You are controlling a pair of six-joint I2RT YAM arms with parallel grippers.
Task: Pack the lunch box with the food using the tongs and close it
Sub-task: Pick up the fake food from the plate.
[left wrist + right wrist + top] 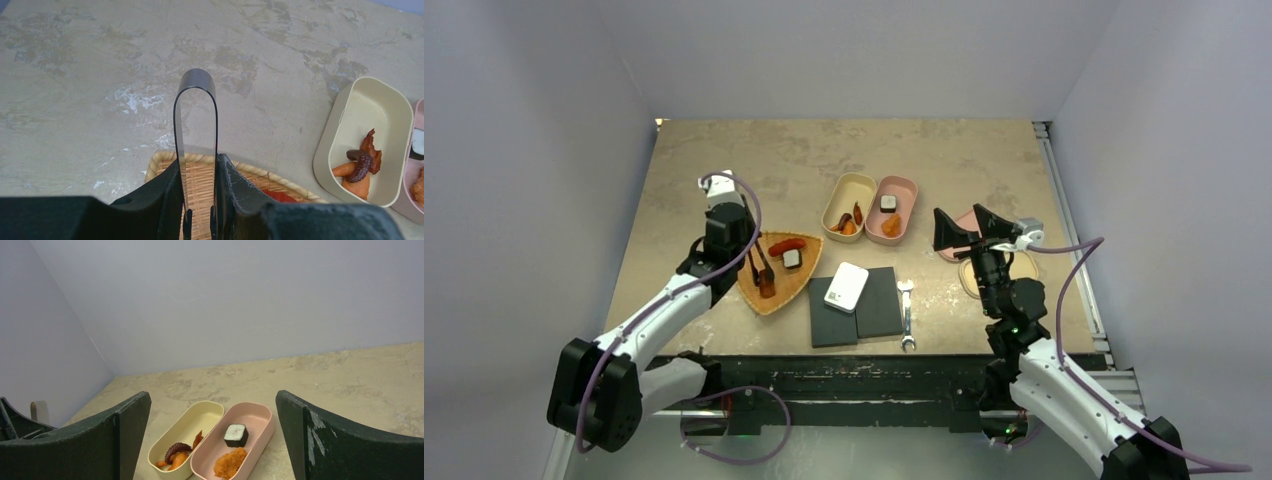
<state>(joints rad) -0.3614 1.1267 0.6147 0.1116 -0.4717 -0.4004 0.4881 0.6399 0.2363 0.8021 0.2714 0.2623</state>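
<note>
The tongs (pixel 196 81) are clamped by the left gripper (pixel 200 186) over the basket (pixel 159 163); the right gripper (pixel 212 402) is spread wide.

My work surface is a mottled beige table (pixel 754 160). Toward its left edge lies a woven tray (pixel 786 290); at its centre a cream box (pixel 832 205) and a pink box (pixel 912 200) stand touching, side by side. Near its near edge lie two dark pads (pixel 882 310), with a silver wrench (pixel 906 318) just beside them.
</note>
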